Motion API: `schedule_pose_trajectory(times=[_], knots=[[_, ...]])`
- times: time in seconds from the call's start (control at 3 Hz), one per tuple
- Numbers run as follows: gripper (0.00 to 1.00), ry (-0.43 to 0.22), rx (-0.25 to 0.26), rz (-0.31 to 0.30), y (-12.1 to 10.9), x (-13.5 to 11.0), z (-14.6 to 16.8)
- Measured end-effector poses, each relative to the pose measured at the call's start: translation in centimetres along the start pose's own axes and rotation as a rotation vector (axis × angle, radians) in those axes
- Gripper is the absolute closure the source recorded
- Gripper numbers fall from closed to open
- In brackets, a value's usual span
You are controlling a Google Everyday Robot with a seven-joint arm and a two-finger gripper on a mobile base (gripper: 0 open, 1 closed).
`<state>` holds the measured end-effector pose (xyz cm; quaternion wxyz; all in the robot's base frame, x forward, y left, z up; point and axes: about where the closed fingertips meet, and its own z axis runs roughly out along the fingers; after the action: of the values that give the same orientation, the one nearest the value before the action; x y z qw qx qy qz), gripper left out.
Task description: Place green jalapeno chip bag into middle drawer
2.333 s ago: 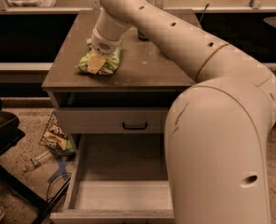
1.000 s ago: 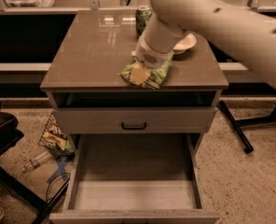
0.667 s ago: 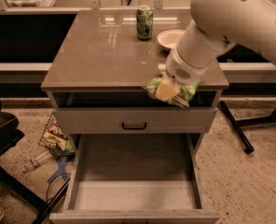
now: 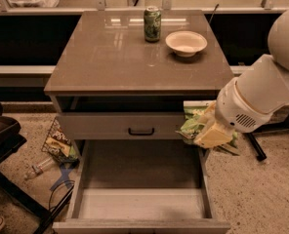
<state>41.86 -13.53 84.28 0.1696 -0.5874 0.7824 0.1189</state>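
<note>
The green jalapeno chip bag [image 4: 191, 124] is crumpled in my gripper [image 4: 209, 134], which is shut on it. The gripper hangs just off the cabinet's front right corner, at about the height of the tabletop. It is above the right wall of the middle drawer [image 4: 140, 204]. That drawer is pulled out wide, with a pale bare floor and nothing in it. The white arm [image 4: 261, 91] comes in from the right and hides part of the bag.
A green soda can [image 4: 152, 23] and a white bowl [image 4: 186, 42] stand at the back of the tabletop [image 4: 110, 57]. The upper drawer front has a black bar handle [image 4: 141, 130]. A brownish snack bag [image 4: 59, 143], a bottle [image 4: 37, 168] and cables lie on the floor at left.
The gripper has carried the bag from the left of the tabletop across to the right, then out past the front edge to beside the open drawer.
</note>
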Motion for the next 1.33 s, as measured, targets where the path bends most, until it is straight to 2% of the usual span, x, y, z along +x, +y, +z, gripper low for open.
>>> schedule_pose_trajectory(times=[0.33,0.67,1.0,1.33], knots=[[1.0,0.0,0.0,0.0,0.0,0.0,0.0],[1.0,-0.007,-0.058,-0.018,1.0,-0.7,5.1],[1.0,-0.04,-0.072,-0.047,1.9,-0.8,10.1],[1.0,-0.069,-0.046,-0.093,3.5,-0.6,14.6]])
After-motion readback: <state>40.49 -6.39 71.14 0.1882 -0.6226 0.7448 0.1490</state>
